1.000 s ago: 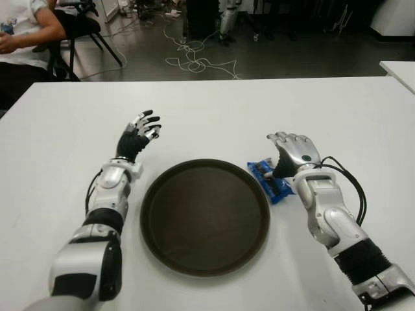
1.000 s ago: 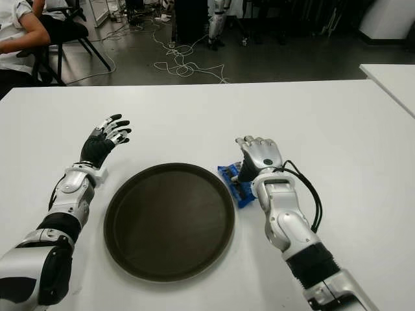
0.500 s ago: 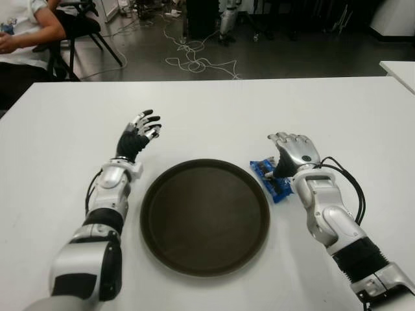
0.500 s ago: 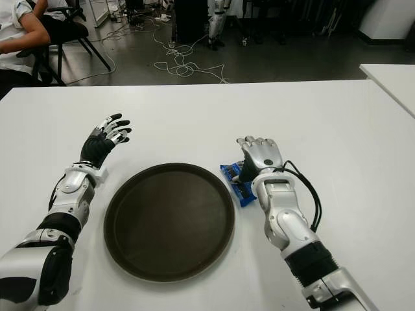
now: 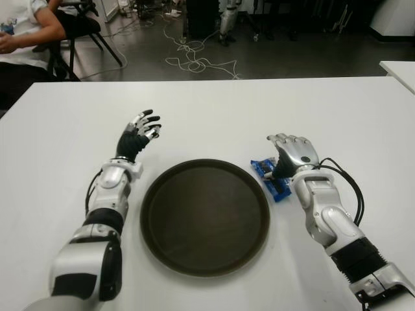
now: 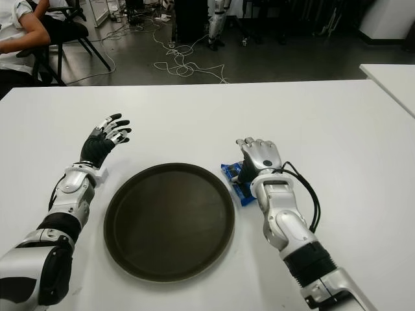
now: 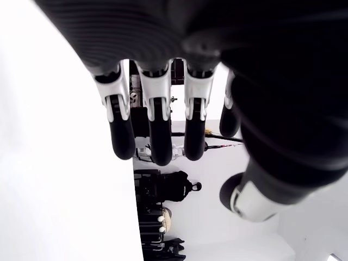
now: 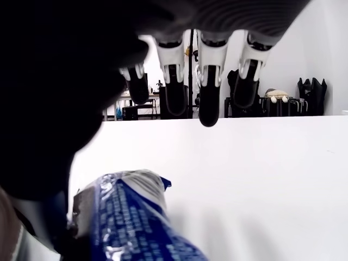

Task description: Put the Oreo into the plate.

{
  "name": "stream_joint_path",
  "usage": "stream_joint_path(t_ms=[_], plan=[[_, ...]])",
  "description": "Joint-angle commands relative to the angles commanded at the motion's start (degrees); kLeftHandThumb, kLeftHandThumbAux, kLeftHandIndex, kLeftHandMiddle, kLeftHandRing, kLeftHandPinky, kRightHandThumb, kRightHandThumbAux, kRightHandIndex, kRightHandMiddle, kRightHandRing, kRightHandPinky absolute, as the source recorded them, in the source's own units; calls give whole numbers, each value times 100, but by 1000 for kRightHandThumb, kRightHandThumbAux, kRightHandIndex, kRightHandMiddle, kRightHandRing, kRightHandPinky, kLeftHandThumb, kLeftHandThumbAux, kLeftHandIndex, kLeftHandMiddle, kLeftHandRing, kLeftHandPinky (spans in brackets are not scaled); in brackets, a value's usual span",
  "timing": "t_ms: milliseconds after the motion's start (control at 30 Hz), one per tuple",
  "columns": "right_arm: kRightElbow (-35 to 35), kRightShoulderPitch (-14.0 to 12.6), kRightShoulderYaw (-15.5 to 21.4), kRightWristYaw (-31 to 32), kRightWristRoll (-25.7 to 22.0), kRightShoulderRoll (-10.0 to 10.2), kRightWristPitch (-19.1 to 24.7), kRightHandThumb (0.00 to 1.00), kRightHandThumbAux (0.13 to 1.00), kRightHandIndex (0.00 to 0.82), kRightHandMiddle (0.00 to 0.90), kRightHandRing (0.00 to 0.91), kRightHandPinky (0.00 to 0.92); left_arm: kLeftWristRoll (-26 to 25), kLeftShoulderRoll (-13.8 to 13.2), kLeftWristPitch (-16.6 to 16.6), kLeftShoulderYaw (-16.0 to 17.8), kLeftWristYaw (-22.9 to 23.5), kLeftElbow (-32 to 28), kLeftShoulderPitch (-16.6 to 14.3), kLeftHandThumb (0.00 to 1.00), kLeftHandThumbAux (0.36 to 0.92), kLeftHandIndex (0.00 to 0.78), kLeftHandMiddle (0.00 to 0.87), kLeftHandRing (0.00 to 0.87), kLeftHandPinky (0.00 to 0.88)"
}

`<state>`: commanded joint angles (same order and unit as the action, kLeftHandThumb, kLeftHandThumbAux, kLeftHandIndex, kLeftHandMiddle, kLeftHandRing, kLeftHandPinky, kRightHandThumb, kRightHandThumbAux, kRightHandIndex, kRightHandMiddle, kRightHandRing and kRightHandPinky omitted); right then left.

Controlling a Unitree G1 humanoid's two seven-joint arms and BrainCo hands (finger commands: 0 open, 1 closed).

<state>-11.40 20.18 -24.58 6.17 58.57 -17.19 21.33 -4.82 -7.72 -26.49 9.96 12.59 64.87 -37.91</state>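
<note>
The Oreo (image 5: 272,177) pack lies on the desk (image 5: 214,116) just beside the plate (image 5: 205,216), at its 2 o'clock. The right robot hand (image 5: 292,153) sits over the pack's outer side, fingers extended, nothing gripped. A good grasp would need thumb and fingers closed across the pack's width before any lift. The left robot hand (image 5: 138,135) shows open at the plate's 10 o'clock.

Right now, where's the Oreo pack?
The blue Oreo packet lies on the white table, just off the right rim of the round dark brown plate, under the open fingers of the right hand. It is not in the plate.
</note>
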Motion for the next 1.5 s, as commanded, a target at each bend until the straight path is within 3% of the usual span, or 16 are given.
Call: stream_joint_path(t_ms=[467,833,1500], plan=[[-108,35,-34,13,33,42,32,0,691,152,184,203,205,-2,-10,52,-20,2,-3,-9,17,751,161,223,219,245],[-138,57,-45,69,21,77,68,0,695,114,147,156,141,-36,-9,80,5,20,14,-27,28,742,177,237,228,253],[-335,82,-232,176,37,163,143,0,693,117,145,151,141,-81,13,94,42,62,-17,-27,42,755,168,231,225,251]])
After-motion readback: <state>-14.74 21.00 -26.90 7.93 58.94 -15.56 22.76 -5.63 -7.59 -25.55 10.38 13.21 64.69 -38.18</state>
